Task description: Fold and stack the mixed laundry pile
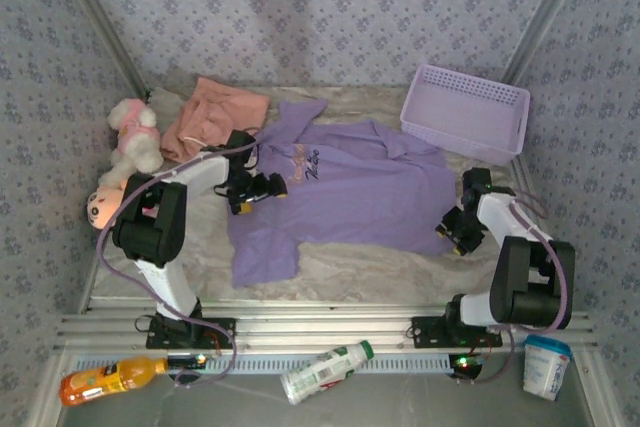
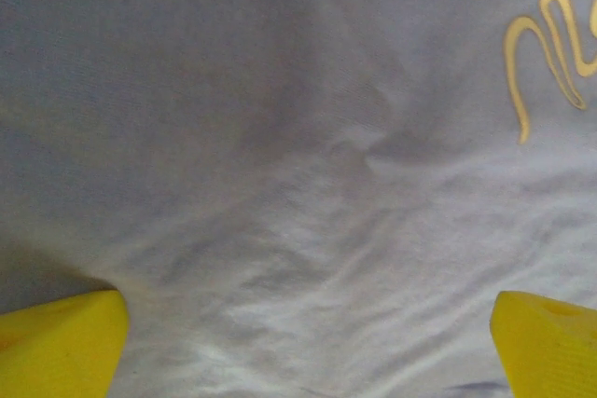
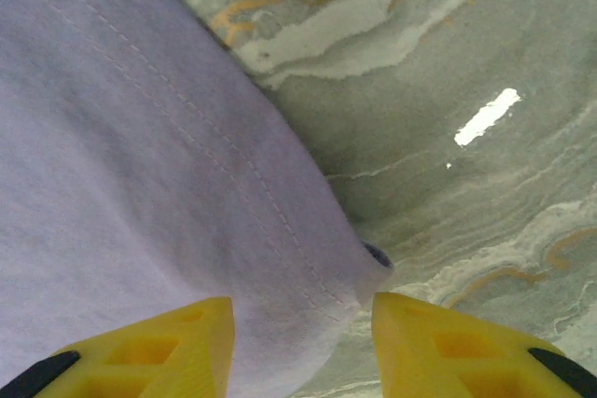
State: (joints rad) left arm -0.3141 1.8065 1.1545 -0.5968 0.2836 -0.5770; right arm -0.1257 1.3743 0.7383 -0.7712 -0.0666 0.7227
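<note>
Right wrist view: right gripper fingers sit apart, straddling the stitched hem corner of the lavender shirt, with bare table just beyond. It's soft, light and floppy, so I'd pinch right at that hem. Left gripper is spread wide over the chest, beside the gold lettering. Both arms reach forward, wrists tipped down. Pink shorts lie beyond the left fingers.

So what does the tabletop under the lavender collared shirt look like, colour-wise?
Grey-green marbled tabletop with white and orange veins; the right wrist view shows it best.
</note>
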